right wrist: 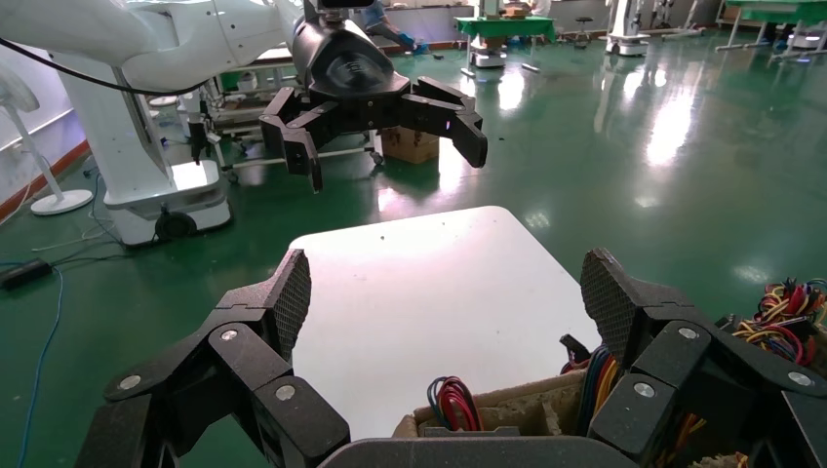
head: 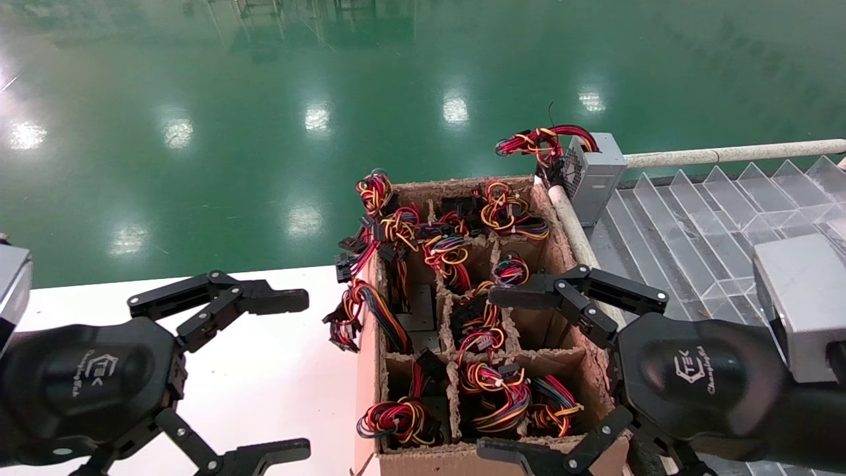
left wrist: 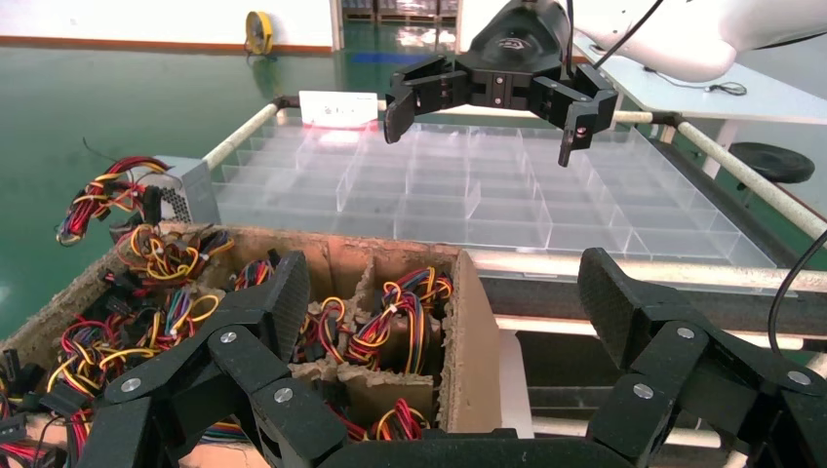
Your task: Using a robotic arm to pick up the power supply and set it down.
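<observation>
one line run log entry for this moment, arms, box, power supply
right gripper: open, over cardboard box | left gripper: open, over white table | power supply: on clear tray beyond box, ungrasped

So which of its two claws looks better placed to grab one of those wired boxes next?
Probably the right gripper: it hangs open directly over the cardboard box of power supplies. The left gripper, also open, hovers over the white table beside it.
</observation>
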Controlling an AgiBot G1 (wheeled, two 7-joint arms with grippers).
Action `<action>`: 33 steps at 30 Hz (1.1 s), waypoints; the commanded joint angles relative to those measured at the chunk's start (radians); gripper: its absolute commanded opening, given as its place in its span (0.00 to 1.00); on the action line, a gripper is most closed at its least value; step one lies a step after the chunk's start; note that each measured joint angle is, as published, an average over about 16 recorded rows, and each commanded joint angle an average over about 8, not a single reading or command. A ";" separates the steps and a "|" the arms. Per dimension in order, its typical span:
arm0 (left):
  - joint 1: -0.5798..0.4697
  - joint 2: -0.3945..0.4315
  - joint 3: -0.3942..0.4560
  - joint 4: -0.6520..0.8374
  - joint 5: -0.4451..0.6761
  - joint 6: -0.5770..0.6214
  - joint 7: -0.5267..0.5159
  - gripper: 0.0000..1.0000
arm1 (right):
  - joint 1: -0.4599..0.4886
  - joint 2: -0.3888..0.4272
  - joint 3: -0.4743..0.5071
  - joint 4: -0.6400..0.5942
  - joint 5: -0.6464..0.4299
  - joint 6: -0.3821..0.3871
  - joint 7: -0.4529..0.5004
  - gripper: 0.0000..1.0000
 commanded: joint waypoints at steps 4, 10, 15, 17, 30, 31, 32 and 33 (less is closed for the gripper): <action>0.000 0.000 0.000 0.000 0.000 0.000 0.000 1.00 | 0.000 0.000 0.000 0.000 0.000 0.000 0.000 1.00; 0.000 0.000 0.000 0.000 0.000 0.000 0.000 1.00 | 0.000 0.000 0.000 0.000 0.000 0.000 0.000 1.00; 0.000 0.000 0.000 0.000 0.000 0.000 0.000 0.61 | 0.000 0.000 0.000 0.000 0.000 0.000 0.000 1.00; 0.000 0.000 0.000 0.000 0.000 0.000 0.000 0.36 | 0.000 0.000 0.000 0.000 0.000 0.000 0.000 1.00; 0.000 0.000 0.000 0.000 0.000 0.000 0.000 0.00 | 0.009 0.000 0.001 -0.008 -0.014 0.016 -0.003 1.00; 0.000 0.000 0.000 0.000 0.000 0.000 0.000 0.00 | 0.012 -0.001 0.001 -0.013 -0.021 0.024 -0.005 1.00; 0.000 0.000 0.000 0.001 0.000 0.000 0.000 0.00 | 0.016 -0.002 0.001 -0.018 -0.030 0.035 -0.008 1.00; 0.000 0.000 0.000 0.001 0.000 0.000 0.000 0.00 | 0.021 -0.005 0.000 -0.024 -0.042 0.047 -0.011 1.00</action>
